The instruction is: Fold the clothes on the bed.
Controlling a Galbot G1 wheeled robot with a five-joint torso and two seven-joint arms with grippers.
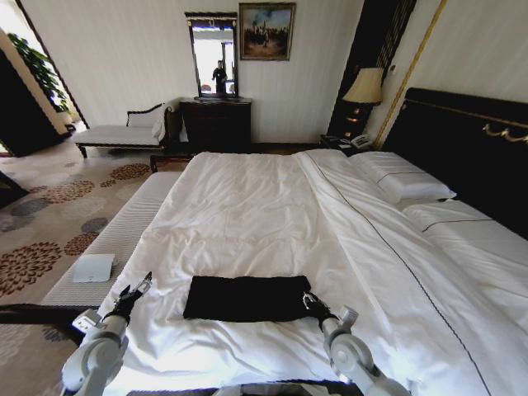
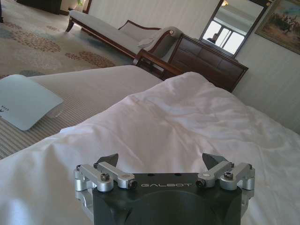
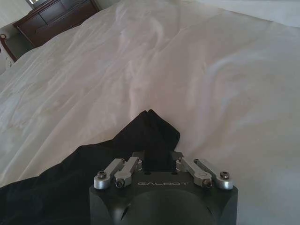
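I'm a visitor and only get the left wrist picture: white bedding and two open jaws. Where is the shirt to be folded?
Observer: The shirt lies flat as a black rectangle on the duvet, to the right of the left gripper and apart from it.
Visitor: Is the other arm doing anything?
Observer: Yes. The right gripper is at the shirt's right edge, jaws shut on a pinch of the black cloth.
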